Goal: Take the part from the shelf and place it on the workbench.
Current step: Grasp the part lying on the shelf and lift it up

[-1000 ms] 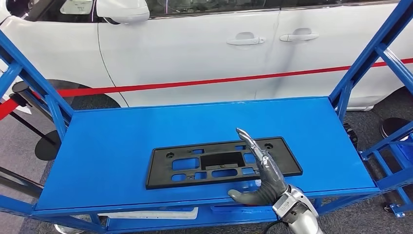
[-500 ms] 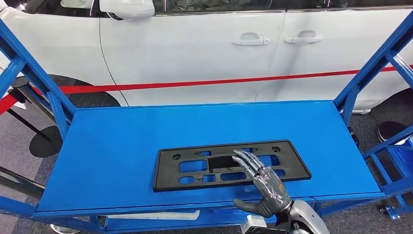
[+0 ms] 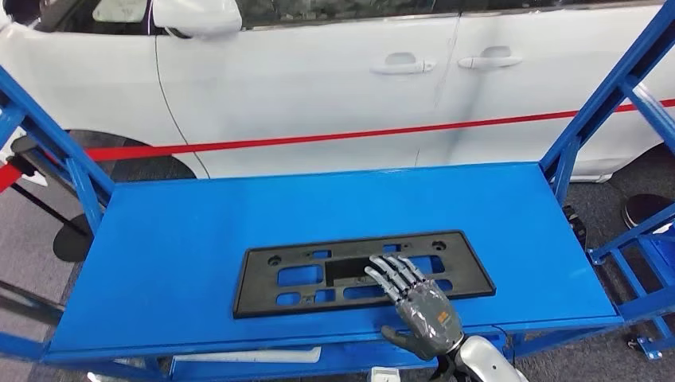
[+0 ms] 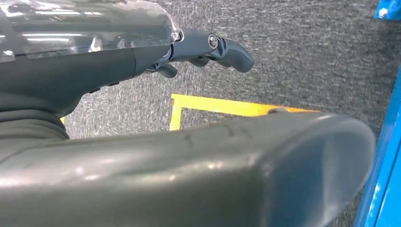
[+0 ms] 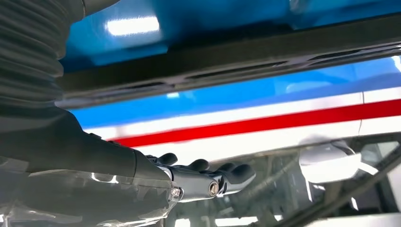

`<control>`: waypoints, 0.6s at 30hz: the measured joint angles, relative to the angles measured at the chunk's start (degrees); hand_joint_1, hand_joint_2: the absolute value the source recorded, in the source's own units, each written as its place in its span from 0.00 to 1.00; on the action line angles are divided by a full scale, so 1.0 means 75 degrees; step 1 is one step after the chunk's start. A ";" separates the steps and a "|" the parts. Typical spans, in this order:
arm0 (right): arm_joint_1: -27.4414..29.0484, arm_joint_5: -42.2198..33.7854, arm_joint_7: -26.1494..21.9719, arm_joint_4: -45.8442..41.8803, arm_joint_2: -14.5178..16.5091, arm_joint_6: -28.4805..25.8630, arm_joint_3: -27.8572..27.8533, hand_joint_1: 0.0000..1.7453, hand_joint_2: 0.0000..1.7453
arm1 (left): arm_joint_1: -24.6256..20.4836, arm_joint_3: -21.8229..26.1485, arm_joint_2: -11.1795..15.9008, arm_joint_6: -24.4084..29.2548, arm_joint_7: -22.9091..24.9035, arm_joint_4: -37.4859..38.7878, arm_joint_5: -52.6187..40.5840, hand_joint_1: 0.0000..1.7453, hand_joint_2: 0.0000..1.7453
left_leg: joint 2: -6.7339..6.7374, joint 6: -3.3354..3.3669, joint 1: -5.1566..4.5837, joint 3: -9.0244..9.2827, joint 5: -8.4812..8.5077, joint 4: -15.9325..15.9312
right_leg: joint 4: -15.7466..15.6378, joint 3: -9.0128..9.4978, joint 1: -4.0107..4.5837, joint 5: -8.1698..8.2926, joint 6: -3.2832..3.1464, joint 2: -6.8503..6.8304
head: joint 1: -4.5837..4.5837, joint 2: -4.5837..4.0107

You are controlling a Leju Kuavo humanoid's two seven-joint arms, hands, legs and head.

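Fingers (image 3: 390,274) of the right hand (image 3: 420,306) spread flat and apart over the part (image 3: 278,278), a black slotted plate lying flat on the blue shelf (image 3: 183,231). They hold nothing; the tips reach over the plate's near long edge toward its right-of-middle cutouts, while the thumb sits off the plate, nearer the shelf's front lip. That splayed, palm-down pose looks like a set-up for a grasp across the near edge — judged from the pose, not seen. Whether the fingertips actually touch the plastic cannot be told from the head view.

The plate lies long-side parallel to the shelf front, close to that front, so its near edge is the reachable one. Beyond the fingertips the shelf runs bare to its far edge, with a white car (image 3: 318,87) behind; to either side blue frame posts (image 3: 593,119) rise at the shelf ends, well apart from the hand. Lifting toward the robot seems the freest path — the sloping posts narrow the room sideways.

The left hand (image 4: 208,47) hangs over grey floor with a yellow line (image 4: 222,105), fingers loosely apart and holding nothing.
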 joint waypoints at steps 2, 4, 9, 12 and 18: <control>-0.0127 0.0092 0.0037 0.0167 0.0050 -0.0121 0.0143 0.00 1.00 | -0.0004 0.0001 0.0002 0.0002 -0.0007 0.0000 -0.0035 0.00 0.00 | 0.0001 -0.0030 0.0012 -0.0478 -0.0501 0.1034 | -0.0001 0.0006 0.0025 -0.0010 -0.0061 -0.0018 | -0.0011 -0.0001; -0.0249 0.0109 0.0043 0.0360 0.0128 -0.0214 0.0303 0.00 1.00 | 0.0006 0.0004 0.0002 0.0006 -0.0021 0.0000 -0.0061 0.00 0.00 | 0.0002 -0.0054 0.0018 -0.0830 -0.0678 0.1728 | 0.0016 0.0009 0.0045 -0.0025 -0.0079 -0.0019 | -0.0008 -0.0001; -0.0630 0.0119 0.0018 0.0816 0.0359 -0.0450 0.0630 0.00 1.00 | -0.0010 0.0029 0.0013 0.0019 -0.0103 0.0000 -0.0072 0.00 0.00 | 0.0013 0.0032 -0.0003 0.0024 0.0350 -0.0206 | 0.0146 0.0019 0.0072 -0.0125 0.0001 0.0008 | -0.0005 0.0000; -0.0907 0.0237 0.0088 0.1157 0.0500 -0.0631 0.0832 0.00 1.00 | -0.0018 0.0039 0.0011 0.0030 -0.0134 0.0000 -0.0096 0.00 0.00 | 0.0000 0.0124 -0.0025 0.0096 0.0386 -0.0415 | 0.0161 -0.0003 0.0089 -0.0129 0.0109 0.0014 | 0.0001 0.0001; -0.1453 0.0853 0.0586 0.2013 0.0780 -0.1030 0.1183 0.00 1.00 | -0.0028 0.0073 0.0001 0.0071 -0.0157 0.0000 -0.0188 0.00 0.00 | 0.0016 0.0314 0.0017 0.0128 0.0482 -0.0556 | 0.1795 -0.0778 0.0017 -0.0999 0.0338 0.0006 | 0.0056 0.0001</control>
